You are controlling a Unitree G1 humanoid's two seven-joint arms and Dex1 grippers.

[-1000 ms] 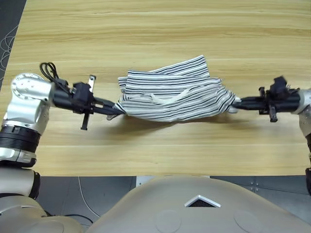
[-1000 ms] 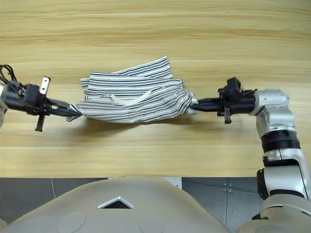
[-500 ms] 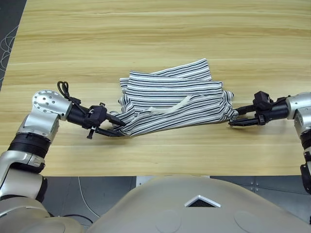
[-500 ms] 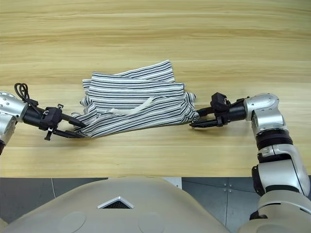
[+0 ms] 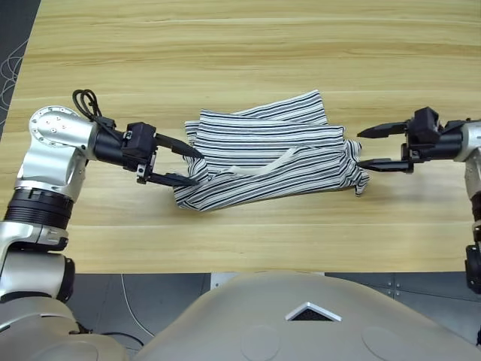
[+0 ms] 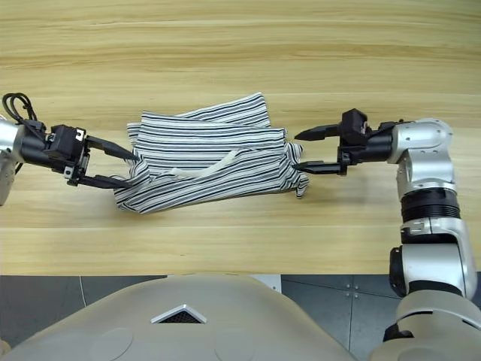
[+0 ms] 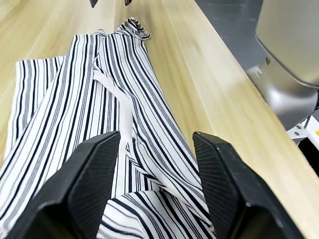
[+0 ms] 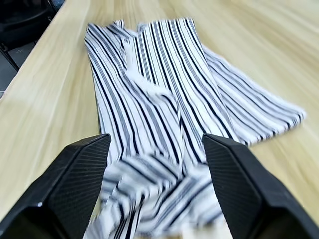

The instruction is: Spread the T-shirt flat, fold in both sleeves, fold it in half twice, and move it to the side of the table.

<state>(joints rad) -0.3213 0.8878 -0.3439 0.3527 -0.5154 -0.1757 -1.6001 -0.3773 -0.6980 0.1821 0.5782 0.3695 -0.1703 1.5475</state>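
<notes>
I see the T-shirt [image 5: 263, 162] lying rumpled on the table [image 5: 225, 60]. Left gripper [image 5: 193, 168] jaws spread at its left edge. Right gripper [image 5: 361, 150] jaws spread at its right edge.

Item count:
- T-shirt [image 5: 263, 154], blk/wht striped, bunched: qty 1.
- Table [image 5: 240, 53], wood top: qty 1.
- Grippers: qty 2, i.e. left gripper [image 5: 197, 168] x1, right gripper [image 5: 359, 150] x1.
- Fingers [image 7: 94, 179]: 2 per gripper, 4 tot.
- Cable loop [image 5: 83, 101], blk, on left arm nr wrist: qty 1.
- T-shirt sleeves: no. can't be told, lost in folds.
</notes>
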